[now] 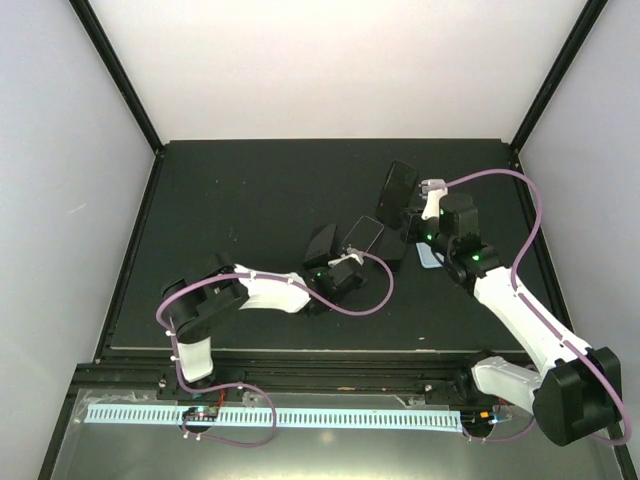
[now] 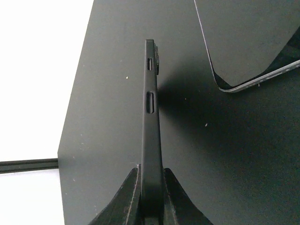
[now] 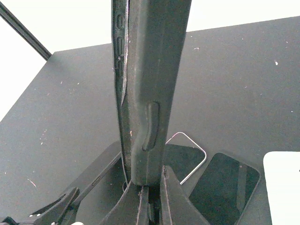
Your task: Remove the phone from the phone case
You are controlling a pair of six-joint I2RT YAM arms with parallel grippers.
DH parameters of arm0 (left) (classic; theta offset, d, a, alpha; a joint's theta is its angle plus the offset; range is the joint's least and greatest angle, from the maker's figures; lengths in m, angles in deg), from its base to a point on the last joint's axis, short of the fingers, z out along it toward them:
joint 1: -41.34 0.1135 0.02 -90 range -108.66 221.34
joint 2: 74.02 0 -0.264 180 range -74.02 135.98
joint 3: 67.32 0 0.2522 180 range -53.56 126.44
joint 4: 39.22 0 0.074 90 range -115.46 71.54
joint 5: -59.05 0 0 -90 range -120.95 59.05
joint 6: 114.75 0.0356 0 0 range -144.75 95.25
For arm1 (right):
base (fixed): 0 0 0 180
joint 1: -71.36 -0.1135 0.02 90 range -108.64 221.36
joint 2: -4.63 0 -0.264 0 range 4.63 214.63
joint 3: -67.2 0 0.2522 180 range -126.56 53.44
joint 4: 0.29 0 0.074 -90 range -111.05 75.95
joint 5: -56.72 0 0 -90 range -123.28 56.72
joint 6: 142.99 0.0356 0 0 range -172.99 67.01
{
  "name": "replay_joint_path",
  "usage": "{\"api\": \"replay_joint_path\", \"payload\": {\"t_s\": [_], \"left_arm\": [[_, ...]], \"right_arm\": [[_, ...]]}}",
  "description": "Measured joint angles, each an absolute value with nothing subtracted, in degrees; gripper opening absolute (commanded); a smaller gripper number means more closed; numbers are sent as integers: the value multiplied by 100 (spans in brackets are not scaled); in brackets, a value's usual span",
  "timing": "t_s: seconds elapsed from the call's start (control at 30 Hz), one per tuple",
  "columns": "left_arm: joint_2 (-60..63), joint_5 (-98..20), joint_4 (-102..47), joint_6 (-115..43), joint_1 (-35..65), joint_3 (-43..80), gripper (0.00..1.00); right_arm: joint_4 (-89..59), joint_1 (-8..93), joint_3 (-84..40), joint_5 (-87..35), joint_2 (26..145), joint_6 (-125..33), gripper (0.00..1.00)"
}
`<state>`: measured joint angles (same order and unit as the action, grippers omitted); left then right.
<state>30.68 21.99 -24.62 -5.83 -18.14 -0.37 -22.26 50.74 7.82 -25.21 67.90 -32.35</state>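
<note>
Looking at the right wrist view, the right end effector (image 3: 150, 187) is clamped tight on the bottom end of the phone case (image 3: 157, 93), which stands upright and edge-on mid-frame above the table (image 3: 243, 84). I think the phone (image 3: 120, 47) is still inside, with its edge peeking out along the left lip. The left end effector (image 2: 151, 190) is pinched onto a thin black slab (image 2: 151, 140), lower centre of its view. Could be a spare case or a phone, can't tell. My guess is the case is rubbery, grippy and bendy, while the phone is stiff, slick and drop-sensitive. So peel a corner lip while holding the rigid sides.
</note>
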Motion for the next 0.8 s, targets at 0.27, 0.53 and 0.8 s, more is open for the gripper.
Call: {"api": "replay_joint_path", "payload": {"t_s": [0.27,0.53,0.8], "left_arm": [[3385,2278,-2435,-568,-1808,33,27],[3462,2123,-2149,-795,-1753,38,49],[3234,1415,-1002,-1571,-1677,442,67]], "right_arm": [[-2235,5085,819,-2523,6882,-3263,1],[-2237,5085,819,-2514,7063,-3300,1],[-2340,5085,819,-2518,7275,-3320,1]]}}
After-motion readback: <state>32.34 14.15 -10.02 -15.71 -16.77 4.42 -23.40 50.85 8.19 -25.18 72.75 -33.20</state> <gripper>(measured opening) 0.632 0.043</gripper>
